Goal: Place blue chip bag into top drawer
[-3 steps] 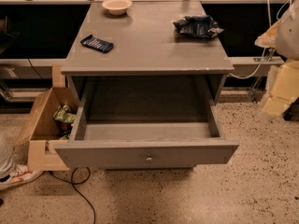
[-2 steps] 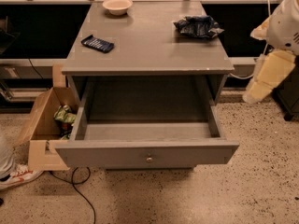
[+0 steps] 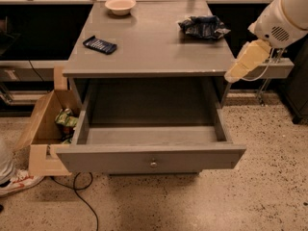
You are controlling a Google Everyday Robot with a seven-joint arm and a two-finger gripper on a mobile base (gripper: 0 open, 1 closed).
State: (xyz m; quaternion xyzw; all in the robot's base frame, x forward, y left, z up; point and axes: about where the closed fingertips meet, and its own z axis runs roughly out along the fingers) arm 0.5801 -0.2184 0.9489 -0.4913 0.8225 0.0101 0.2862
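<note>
Cabinet top [image 3: 154, 47]: pale bowl [image 3: 120, 6] at back left, dark calculator-like device [image 3: 99, 44] on the left, both well apart from the blue chip bag [image 3: 204, 26]. Nothing sits between bag and drawer opening. Top drawer [image 3: 192, 158] is pulled fully out, grey floor showing, knob [image 3: 153, 164] at front centre. Cardboard box [image 3: 38, 124] stands open just left of the cabinet, green packets [image 3: 66, 119] in it. Black cable [image 3: 82, 198] lies on the floor below it.

Bag lies crumpled at the back right of the top, long axis left-right along the back edge.

Gripper [image 3: 248, 60] hangs off the right edge near the front corner, apart from the bag; can't tell whether it's open or closed.
</note>
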